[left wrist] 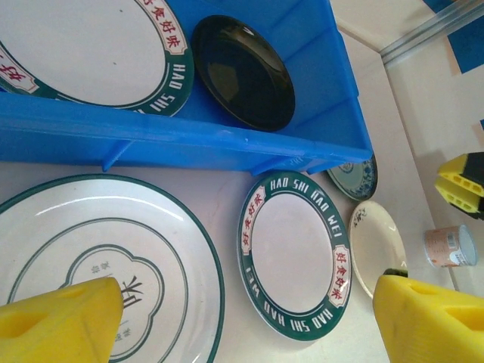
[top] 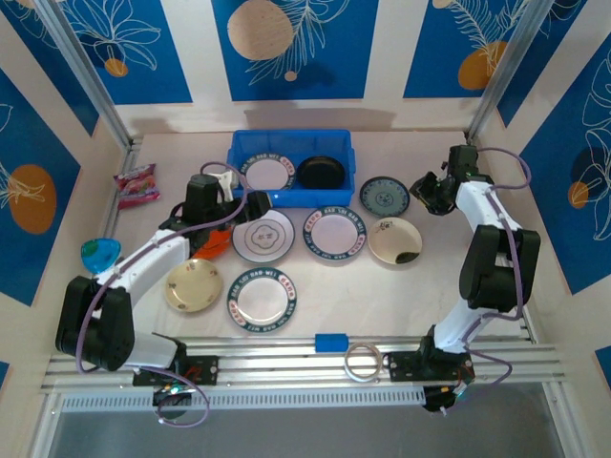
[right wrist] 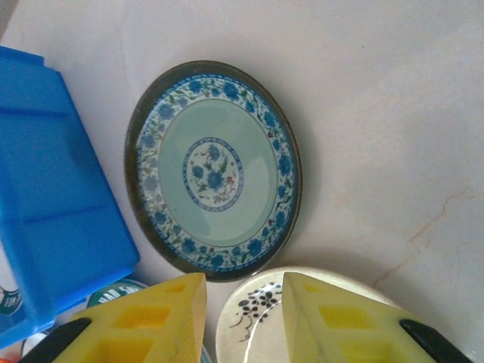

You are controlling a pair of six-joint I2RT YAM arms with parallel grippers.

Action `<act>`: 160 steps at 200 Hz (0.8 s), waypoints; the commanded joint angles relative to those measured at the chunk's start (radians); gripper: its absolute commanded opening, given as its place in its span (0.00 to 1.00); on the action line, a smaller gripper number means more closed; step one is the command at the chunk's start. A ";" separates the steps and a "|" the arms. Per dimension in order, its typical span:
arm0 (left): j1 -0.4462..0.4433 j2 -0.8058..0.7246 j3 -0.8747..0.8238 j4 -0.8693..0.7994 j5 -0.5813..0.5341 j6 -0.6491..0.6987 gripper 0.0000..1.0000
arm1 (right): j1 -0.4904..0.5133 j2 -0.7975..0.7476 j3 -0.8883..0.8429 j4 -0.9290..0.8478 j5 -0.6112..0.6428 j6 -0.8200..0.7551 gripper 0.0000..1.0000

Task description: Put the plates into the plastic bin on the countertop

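The blue plastic bin (top: 291, 196) stands at the back of the countertop (top: 439, 286) and holds a green-lettered plate (top: 265, 173) and a black plate (top: 320, 173). In front of it lie a line-drawing plate (top: 263, 235), two lettered plates (top: 334, 232) (top: 262, 296), a teal patterned plate (top: 385, 196) and two cream plates (top: 395, 240) (top: 193, 284). An orange plate (top: 216, 245) peeks out under the left arm. My left gripper (top: 232, 198) (left wrist: 249, 325) hangs wide open over the line-drawing plate (left wrist: 98, 257), beside the bin (left wrist: 189, 140). My right gripper (top: 423, 196) (right wrist: 243, 318) is open and empty, hovering just to the right of the teal plate (right wrist: 215, 166).
A pink snack packet (top: 136, 184) lies at the back left and a teal object (top: 99, 254) at the left wall. A small blue block (top: 331, 342) and a tape ring (top: 363, 363) rest on the metal rail (top: 286, 358) at the near edge.
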State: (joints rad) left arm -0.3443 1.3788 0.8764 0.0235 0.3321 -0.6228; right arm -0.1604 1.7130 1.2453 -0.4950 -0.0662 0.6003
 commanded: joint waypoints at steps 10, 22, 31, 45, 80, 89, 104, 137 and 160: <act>-0.018 0.005 0.028 0.032 0.014 -0.012 0.86 | -0.004 0.066 0.031 -0.005 0.004 -0.007 0.27; -0.019 0.006 0.030 0.031 0.013 -0.012 0.86 | -0.005 0.079 0.037 -0.008 0.006 -0.007 0.27; -0.020 0.007 0.031 0.029 0.012 -0.012 0.86 | -0.005 0.090 0.045 -0.008 0.001 -0.011 0.27; -0.019 0.012 0.033 0.029 0.013 -0.012 0.86 | -0.003 0.118 0.071 -0.031 0.001 -0.017 0.27; -0.023 0.026 0.034 0.044 0.018 -0.015 0.86 | 0.008 0.174 0.121 -0.072 0.040 -0.035 0.27; -0.024 0.029 0.035 0.045 0.018 -0.018 0.86 | 0.010 0.189 0.135 -0.081 0.043 -0.039 0.28; -0.025 0.035 0.035 0.050 0.021 -0.018 0.86 | 0.013 0.217 0.156 -0.093 0.044 -0.047 0.29; -0.025 0.042 0.036 0.053 0.021 -0.017 0.86 | 0.025 0.258 0.196 -0.106 0.049 -0.062 0.32; -0.027 0.045 0.033 0.057 0.019 -0.018 0.86 | 0.032 0.288 0.225 -0.121 0.057 -0.074 0.32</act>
State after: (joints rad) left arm -0.3588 1.4128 0.8803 0.0467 0.3325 -0.6304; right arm -0.1390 1.9747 1.4208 -0.5739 -0.0216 0.5545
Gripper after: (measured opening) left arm 0.857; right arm 0.321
